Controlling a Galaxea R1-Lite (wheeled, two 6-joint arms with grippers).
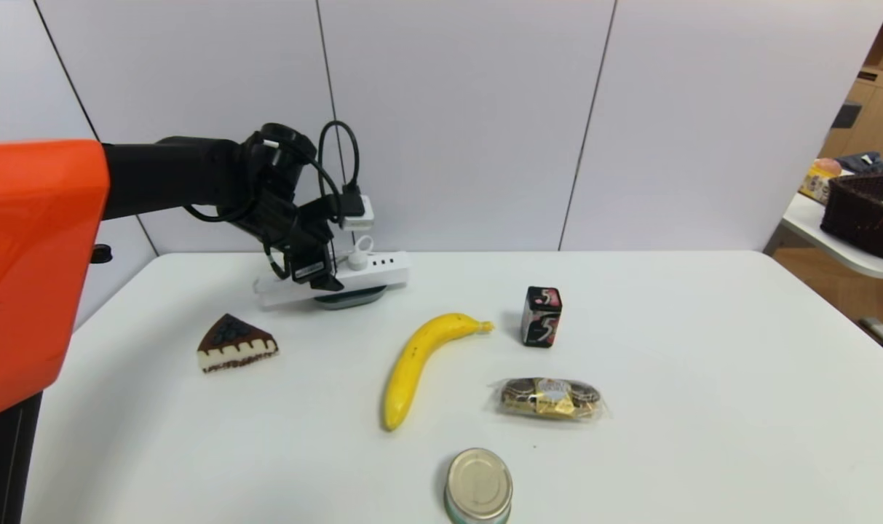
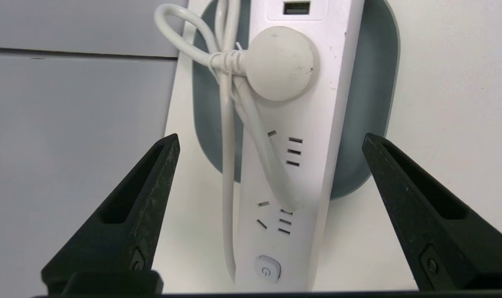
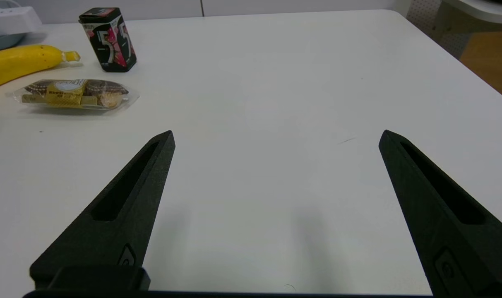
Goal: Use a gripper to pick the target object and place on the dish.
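The white power strip (image 2: 294, 165) lies across the grey-blue dish (image 2: 366, 124) at the far side of your bench (image 1: 703, 407), both ends overhanging the rim, its cord looped and its round plug (image 2: 282, 64) on top. Your left claw (image 2: 271, 145) hangs just above the strip, released, fingers (image 2: 143, 198) spread wide on either side and touching nothing. Your right claw (image 3: 275, 140) is parked low over bare bench, also spread. Nearer you lie a banana (image 1: 419, 364) and a tin can (image 1: 479, 484).
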